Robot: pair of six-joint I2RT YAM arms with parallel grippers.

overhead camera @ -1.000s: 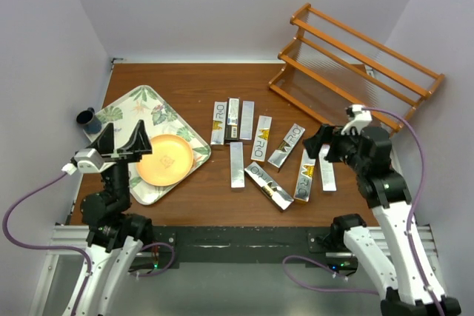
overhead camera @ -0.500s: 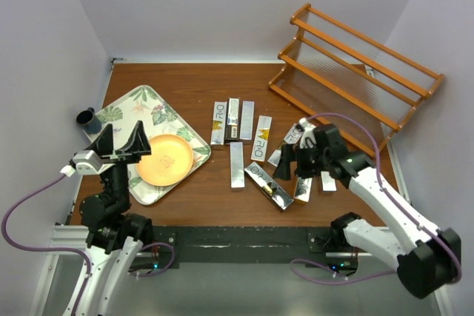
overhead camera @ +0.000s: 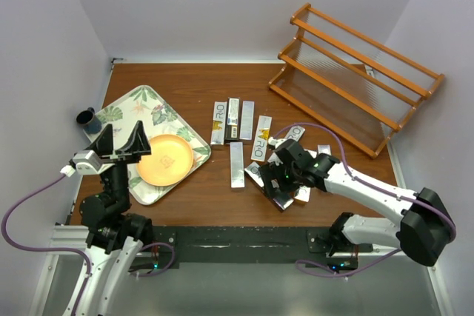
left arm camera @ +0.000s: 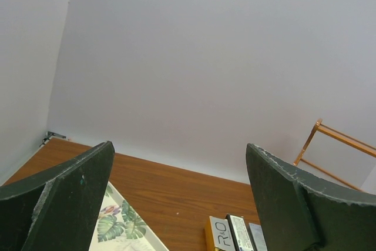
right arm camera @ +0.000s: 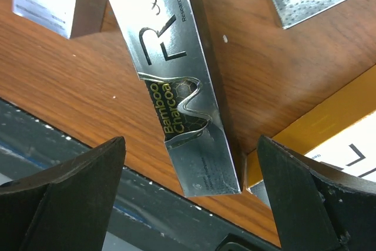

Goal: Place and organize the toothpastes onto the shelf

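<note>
Overhead view of a brown wooden worktop [overhead camera: 192, 86] with two robot arms at its near edge. The orange-brown slatted shelf [overhead camera: 355, 72] stands at the far right corner. All three of its tiers are bare, so no carton has been placed yet.

The toothpastes [overhead camera: 237, 138], shiny silver cartons, some with gold ends, all lie flat on the worktop to the near left of the shelf and apart from it. Three lie side by side, farthest from the arms. Others are scattered nearer, at mixed angles. A few are partly hidden under the right arm, so an exact count cannot be given.

The right gripper [overhead camera: 278, 179] is down low over the cartons nearest the arms, well short of the shelf. Its wrist view shows its jaws spread wide on either side of a slanted carton [right arm camera: 176, 86] lettered "Bamboo Charcoal". They are not touching it and nothing is held.

The left gripper [overhead camera: 120, 140] hangs raised, farthest from the shelf, over a leaf-patterned tray [overhead camera: 122, 105] that holds an orange plate [overhead camera: 164, 159]. Its jaws are also wide apart and empty.

The task looks to be at its very beginning. The first pick is only being lined up, and every carton is left to be carried over and arranged on the shelf.
</note>
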